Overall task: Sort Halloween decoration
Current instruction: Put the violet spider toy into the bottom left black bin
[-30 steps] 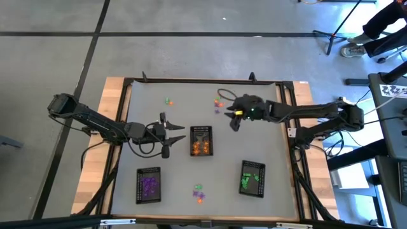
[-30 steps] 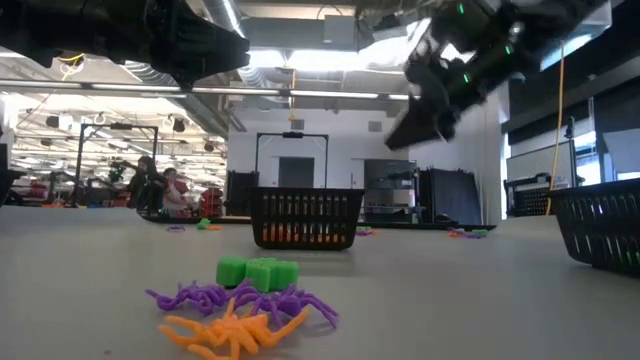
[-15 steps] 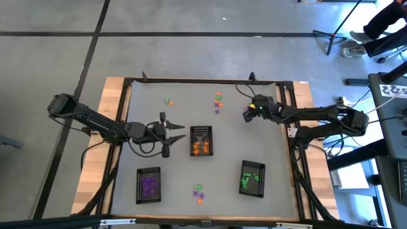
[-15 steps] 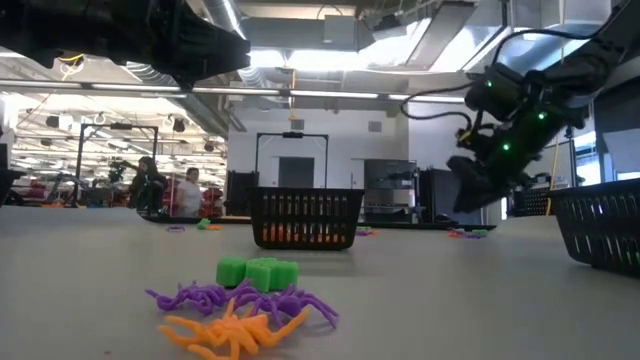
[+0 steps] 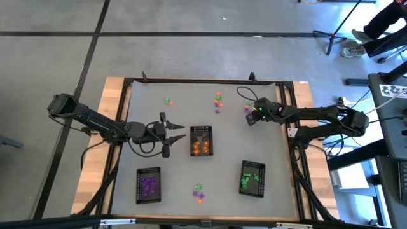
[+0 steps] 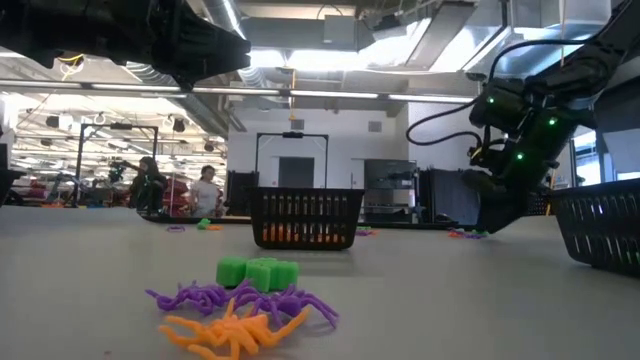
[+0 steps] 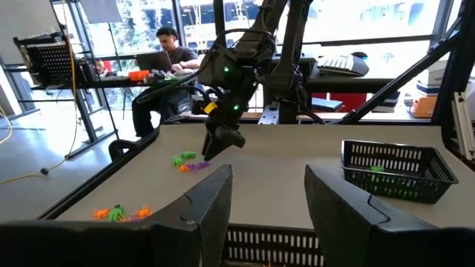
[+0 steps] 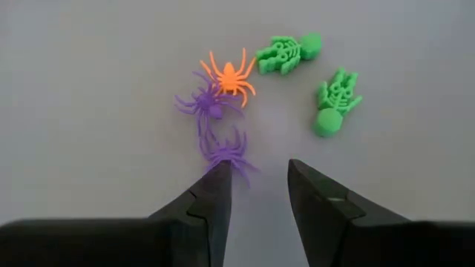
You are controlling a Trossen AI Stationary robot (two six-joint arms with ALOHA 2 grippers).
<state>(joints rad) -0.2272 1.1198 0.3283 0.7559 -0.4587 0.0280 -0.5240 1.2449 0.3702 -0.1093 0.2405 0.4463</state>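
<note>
Since the earlier frame the right gripper [image 8: 256, 194] had been swung back from mid-worktop and lowered, fingers parted and empty, over a purple spider [image 8: 223, 150], beyond which an orange spider [image 8: 228, 76] and two green skeletons [image 8: 288, 53] were clustered. The left gripper [image 5: 172, 135] was held open and empty beside the orange tray [image 5: 201, 140]. With the spiders' legs interlocked, two colours could be lifted together and missorted.
</note>
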